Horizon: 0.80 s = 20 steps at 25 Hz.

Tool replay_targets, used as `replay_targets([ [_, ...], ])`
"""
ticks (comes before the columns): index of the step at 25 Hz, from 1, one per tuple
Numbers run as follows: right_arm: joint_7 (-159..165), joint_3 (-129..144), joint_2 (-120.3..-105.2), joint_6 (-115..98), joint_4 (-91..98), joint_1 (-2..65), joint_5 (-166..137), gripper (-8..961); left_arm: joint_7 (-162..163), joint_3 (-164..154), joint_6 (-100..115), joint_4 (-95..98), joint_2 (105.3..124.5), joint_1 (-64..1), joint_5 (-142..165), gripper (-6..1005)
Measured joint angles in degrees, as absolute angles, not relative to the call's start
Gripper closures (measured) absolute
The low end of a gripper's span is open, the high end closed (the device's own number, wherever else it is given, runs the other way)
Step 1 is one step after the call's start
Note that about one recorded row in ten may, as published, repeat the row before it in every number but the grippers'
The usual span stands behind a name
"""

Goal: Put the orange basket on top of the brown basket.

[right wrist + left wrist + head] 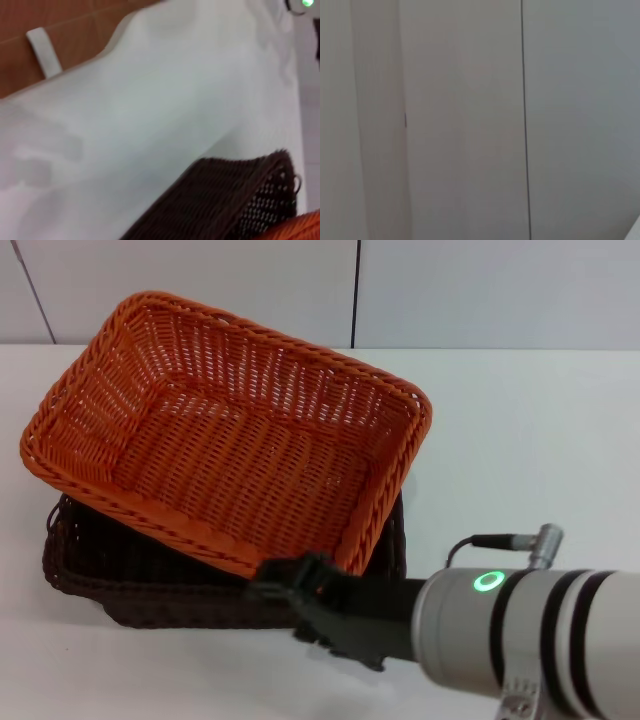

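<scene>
The orange basket (230,450) sits tilted and skewed over the brown basket (130,570) in the head view, covering most of it. My right gripper (295,580) is at the orange basket's near rim, close to its near right corner, but is not holding that rim. The right wrist view shows the brown basket's side wall (220,200) and a sliver of the orange basket (300,227) at the edge. My left gripper shows in no view; the left wrist view shows only a wall.
Both baskets stand on a white table (520,440), with bare surface to their right and in front. A white panelled wall (450,290) runs behind the table. The right wrist view shows the table's edge and a brown tiled floor (60,20) beyond it.
</scene>
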<state>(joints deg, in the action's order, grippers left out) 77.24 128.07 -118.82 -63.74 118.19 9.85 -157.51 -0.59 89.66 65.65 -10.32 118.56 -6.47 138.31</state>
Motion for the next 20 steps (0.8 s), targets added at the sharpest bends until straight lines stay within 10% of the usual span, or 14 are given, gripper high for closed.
replay_targets([
  [20, 120.0, 128.7, -119.19, 13.5, 86.5, 18.8, -130.3, 326, 6.3, 90.9, 71.3, -10.5, 118.18, -4.3, 137.9, 229],
])
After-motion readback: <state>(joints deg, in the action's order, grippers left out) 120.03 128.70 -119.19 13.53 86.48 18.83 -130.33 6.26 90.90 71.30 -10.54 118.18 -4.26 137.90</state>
